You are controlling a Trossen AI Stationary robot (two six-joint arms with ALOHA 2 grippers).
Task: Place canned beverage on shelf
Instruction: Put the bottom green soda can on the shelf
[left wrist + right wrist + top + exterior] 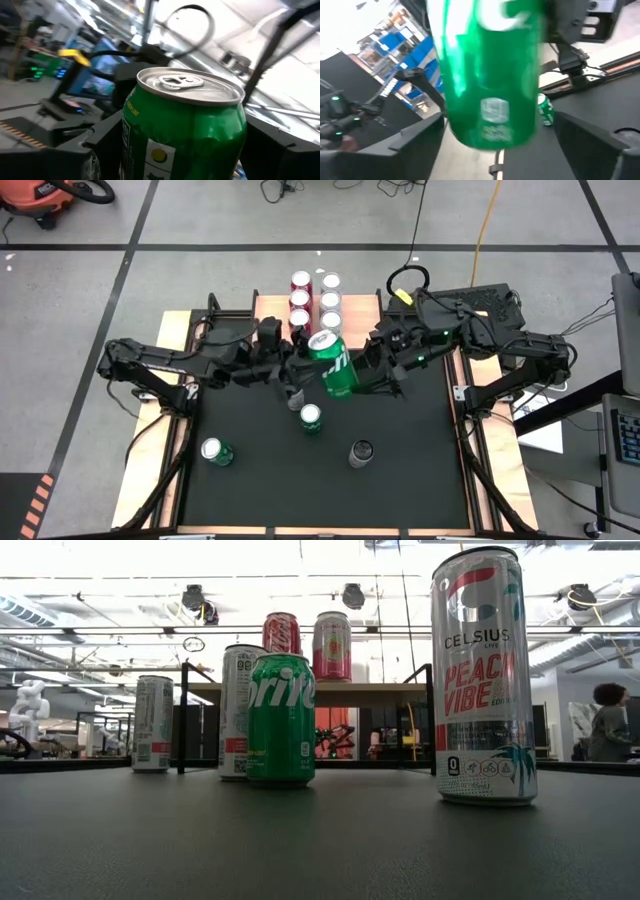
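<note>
Six cans already stand on the shelf [270, 305]. A green can [333, 363] hangs between both grippers; whether either clamps it, I can't tell.

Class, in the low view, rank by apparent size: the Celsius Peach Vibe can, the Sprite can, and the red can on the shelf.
1. Celsius can, though it stands nearest the camera.
2. Sprite can.
3. Red can on the shelf, farthest back, so its true size stays unsure.

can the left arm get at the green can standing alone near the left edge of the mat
Probably not yet: both arms meet around the raised green can, the left gripper busy there. The lone can stands clear, nothing beside it, so the way looks free once that arm lets go.
</note>
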